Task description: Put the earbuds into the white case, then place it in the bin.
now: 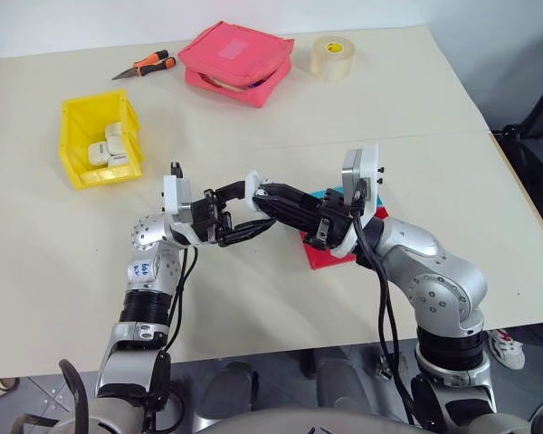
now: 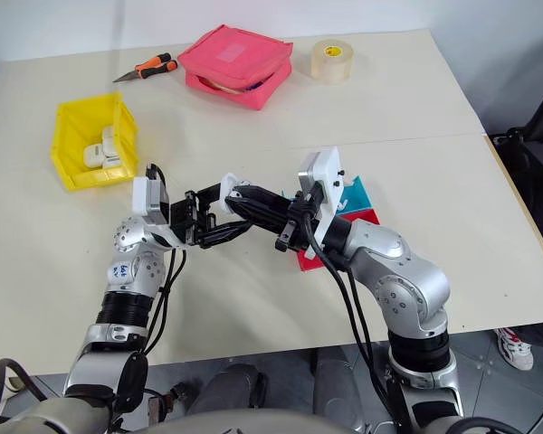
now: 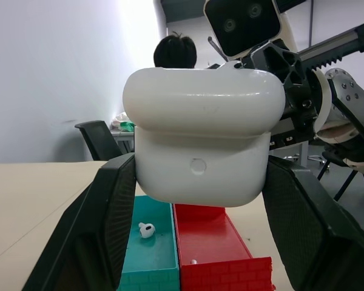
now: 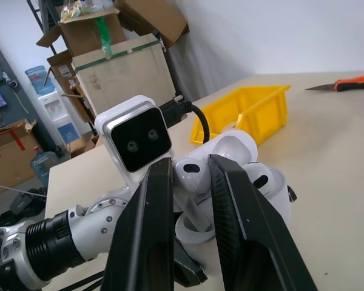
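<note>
near the middle of the frame the left gripper (image 1: pixel 240 226) is clamping the white case (image 3: pixel 200 142) lid-up so the right gripper (image 4: pixel 191 176), pinching an earbud (image 4: pixel 190 171), is lining it up, the yellow bin (image 1: pixel 77 136) waiting upper left.

A bright yellow plastic bin (image 1: pixel 100 140) sits on the pale table (image 1: pixel 416 108). Behind and to its right lie orange-handled pliers (image 1: pixel 145 65), a pink zippered pouch (image 1: pixel 237 61) and a clear tape roll (image 1: pixel 333 56). Two shallow trays, blue (image 3: pixel 150 250) and red (image 3: pixel 217 245), lie side by side nearer the front, right of the bin.

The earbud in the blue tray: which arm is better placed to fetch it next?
Right, probably. The left tool is shut on the white case, and the blue tray with the earbud lies beside the right arm.
</note>
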You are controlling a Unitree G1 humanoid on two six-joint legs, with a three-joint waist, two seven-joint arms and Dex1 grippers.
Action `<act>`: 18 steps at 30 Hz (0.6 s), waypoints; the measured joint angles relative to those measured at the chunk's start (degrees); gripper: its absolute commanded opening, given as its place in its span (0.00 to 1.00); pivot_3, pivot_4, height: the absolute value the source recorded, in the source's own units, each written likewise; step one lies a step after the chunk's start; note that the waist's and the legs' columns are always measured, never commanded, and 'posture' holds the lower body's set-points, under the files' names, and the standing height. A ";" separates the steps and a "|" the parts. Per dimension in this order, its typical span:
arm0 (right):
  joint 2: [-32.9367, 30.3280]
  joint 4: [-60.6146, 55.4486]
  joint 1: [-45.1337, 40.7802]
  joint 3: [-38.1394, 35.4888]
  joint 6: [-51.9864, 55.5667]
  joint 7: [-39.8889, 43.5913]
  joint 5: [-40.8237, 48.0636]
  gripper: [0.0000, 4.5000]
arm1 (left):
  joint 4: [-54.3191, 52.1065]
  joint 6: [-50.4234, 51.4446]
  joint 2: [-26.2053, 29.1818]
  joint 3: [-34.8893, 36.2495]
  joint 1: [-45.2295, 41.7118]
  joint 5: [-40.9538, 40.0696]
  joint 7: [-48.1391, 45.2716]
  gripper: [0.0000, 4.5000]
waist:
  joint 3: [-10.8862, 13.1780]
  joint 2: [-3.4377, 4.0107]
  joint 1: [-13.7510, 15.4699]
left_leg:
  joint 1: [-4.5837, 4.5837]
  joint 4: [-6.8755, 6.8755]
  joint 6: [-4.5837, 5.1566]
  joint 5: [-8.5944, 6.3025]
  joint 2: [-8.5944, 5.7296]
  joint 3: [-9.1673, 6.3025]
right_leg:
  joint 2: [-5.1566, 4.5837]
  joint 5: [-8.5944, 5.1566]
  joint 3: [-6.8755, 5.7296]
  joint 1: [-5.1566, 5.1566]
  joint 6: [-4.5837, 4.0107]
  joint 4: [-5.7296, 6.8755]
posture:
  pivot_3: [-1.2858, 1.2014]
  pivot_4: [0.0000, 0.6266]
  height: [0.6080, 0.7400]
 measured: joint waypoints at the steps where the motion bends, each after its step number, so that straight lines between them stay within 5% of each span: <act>1: 0.00 0.07 0.46 0.29 -0.77 0.01 -0.11 0.10 | -0.14 0.24 -0.05 0.00 0.00 0.00 0.10 0.61 | 0.00 0.00 0.02 | 0.00 0.00 0.00 0.00 0.00 0.00 | 0.00 0.00 0.00 0.00 0.00 0.00 | 0.52 0.24 1.00; 18: -7.59 2.17 2.22 1.72 -6.58 4.32 -0.51 0.10 | -2.07 2.80 0.35 -0.84 1.13 0.29 1.09 0.61 | 0.00 0.00 0.18 | 0.03 0.00 0.02 -0.01 0.00 0.00 | -0.01 0.00 0.02 0.04 0.00 -0.02 | 0.52 0.24 1.00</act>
